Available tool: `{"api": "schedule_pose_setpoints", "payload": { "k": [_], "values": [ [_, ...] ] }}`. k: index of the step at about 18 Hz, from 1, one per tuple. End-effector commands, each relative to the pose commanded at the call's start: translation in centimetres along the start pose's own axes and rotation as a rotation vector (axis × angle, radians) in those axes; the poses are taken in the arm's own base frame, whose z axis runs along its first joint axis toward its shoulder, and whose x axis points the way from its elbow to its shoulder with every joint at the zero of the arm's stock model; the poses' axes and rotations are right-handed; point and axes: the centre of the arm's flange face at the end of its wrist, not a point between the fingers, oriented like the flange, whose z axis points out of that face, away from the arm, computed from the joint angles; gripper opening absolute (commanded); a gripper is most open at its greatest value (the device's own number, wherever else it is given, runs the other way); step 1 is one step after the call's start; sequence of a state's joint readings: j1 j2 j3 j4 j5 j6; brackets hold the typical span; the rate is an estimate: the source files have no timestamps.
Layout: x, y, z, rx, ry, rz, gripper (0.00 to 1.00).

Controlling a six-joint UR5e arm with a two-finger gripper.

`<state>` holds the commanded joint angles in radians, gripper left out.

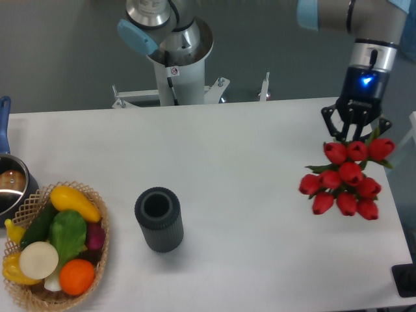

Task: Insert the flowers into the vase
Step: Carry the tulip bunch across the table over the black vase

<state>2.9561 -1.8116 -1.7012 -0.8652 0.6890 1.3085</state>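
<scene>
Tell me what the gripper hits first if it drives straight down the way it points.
Probably the table under the flowers the gripper holds; nothing else shows below, though depth is unclear.

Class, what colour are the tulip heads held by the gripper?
The flowers are red, seen in the fixed camera view.

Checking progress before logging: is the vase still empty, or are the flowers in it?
Empty: the vase stands upright with its dark mouth bare, while the flowers hang far to its right, at the gripper.
</scene>
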Motion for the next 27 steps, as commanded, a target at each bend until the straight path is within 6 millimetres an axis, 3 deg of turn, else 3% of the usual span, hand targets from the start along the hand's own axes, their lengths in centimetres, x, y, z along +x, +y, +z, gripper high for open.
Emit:
{"api": "schedule_pose_setpoints", "payload": {
  "k": [15,22,27],
  "values": [
    [5.6,-7.5,6.1,0.418,0.249,0.060,0.11],
    [10.5,-10.6,9.7,0.504,0.370,0.099,0.11],
    [14.6,-10.9,11.8,0.513,0.428,0.147,0.11]
  ]
}}
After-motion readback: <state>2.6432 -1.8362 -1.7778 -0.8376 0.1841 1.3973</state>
